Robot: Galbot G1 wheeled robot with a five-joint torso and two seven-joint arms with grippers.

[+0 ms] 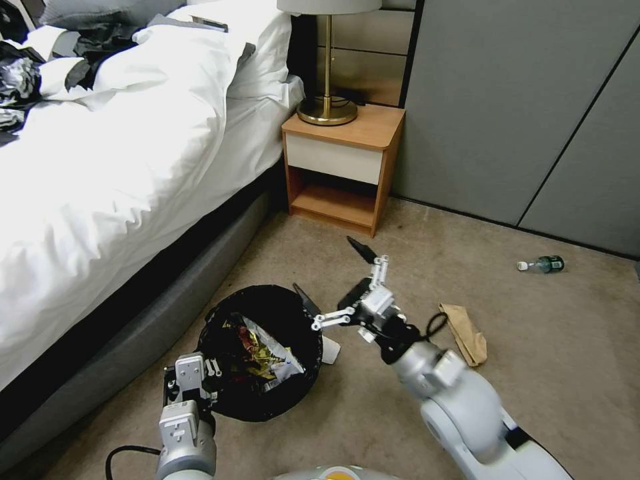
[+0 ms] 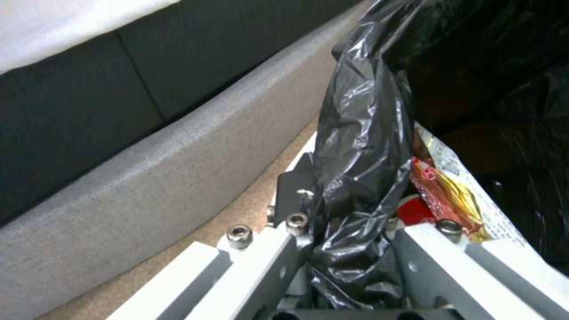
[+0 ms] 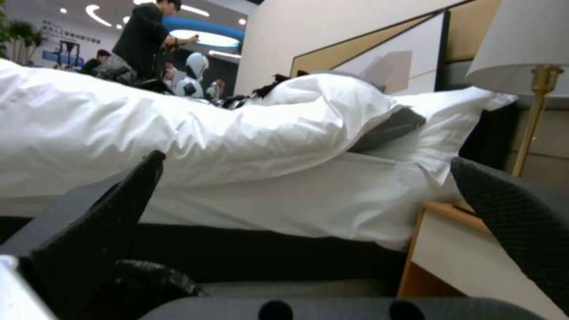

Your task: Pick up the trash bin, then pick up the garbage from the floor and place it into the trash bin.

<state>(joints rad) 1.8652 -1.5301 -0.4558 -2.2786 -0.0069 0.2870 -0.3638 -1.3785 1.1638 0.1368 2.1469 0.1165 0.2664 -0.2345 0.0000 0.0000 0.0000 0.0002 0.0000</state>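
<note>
Left gripper (image 1: 212,379) clamps the bin (image 1: 261,351) rim beside the bed (image 1: 100,200). Right gripper (image 1: 333,279), jaws wide, empty, just beside bin; wrappers (image 1: 267,353) inside.

My left gripper (image 1: 200,373): white block housing, grey-silver wrist, black cable looping below. Close up, its white square-section bars carry hex socket screws (image 2: 239,232) and a dark grey metal bracket.

My right gripper (image 1: 332,280): white linkage bars, black tapered fingers (image 1: 363,249), pads (image 3: 522,213) with fine dotted texture. Black joint section behind, a black cable loop beside it, then rounded silver-grey arm shells with a black band.

My base: white edge with an orange spot.
</note>
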